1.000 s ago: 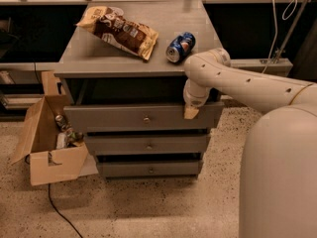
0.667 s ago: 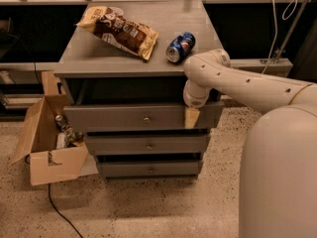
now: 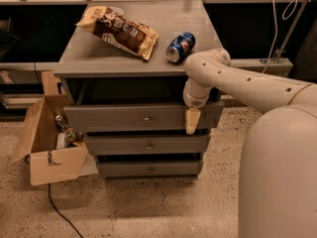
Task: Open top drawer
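1. About as high as a second ago, the gripper (image 3: 192, 121) hangs before the right end of the top drawer (image 3: 109, 118); its grip state cannot be told.
2. Pull straight outward and level, because contact well right of the knob (image 3: 146, 119) risks skewing it.

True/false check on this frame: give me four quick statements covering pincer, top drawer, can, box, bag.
1. The pincer is at the front of the top drawer, right of the knob. True.
2. The can stands upright on the cabinet top. False: it lies on its side.
3. The cardboard box sits on the floor right of the cabinet. False: it is to the left.
4. A snack bag lies on the cabinet top. True.
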### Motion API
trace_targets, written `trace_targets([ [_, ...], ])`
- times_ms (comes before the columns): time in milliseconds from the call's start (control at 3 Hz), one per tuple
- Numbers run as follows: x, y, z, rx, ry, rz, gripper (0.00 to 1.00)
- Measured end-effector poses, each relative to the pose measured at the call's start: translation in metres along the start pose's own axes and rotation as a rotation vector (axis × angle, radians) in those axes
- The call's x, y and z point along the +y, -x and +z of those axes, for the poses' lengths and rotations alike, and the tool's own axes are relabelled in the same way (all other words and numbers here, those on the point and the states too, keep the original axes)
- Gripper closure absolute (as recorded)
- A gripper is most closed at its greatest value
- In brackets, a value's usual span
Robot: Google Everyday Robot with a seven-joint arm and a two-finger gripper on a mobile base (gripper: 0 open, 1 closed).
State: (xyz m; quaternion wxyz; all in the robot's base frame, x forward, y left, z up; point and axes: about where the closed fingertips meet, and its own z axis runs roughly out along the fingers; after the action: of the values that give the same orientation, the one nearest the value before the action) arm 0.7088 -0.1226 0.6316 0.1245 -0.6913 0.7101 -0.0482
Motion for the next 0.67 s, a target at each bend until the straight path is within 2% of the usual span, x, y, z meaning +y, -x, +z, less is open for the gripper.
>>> trace_targets([
  [333, 0.018, 0.003, -0.005, 0.016, 0.071, -0.027, 0.12],
  [667, 0.039, 0.003, -0.014, 0.057, 0.14, -0.036, 0.36],
])
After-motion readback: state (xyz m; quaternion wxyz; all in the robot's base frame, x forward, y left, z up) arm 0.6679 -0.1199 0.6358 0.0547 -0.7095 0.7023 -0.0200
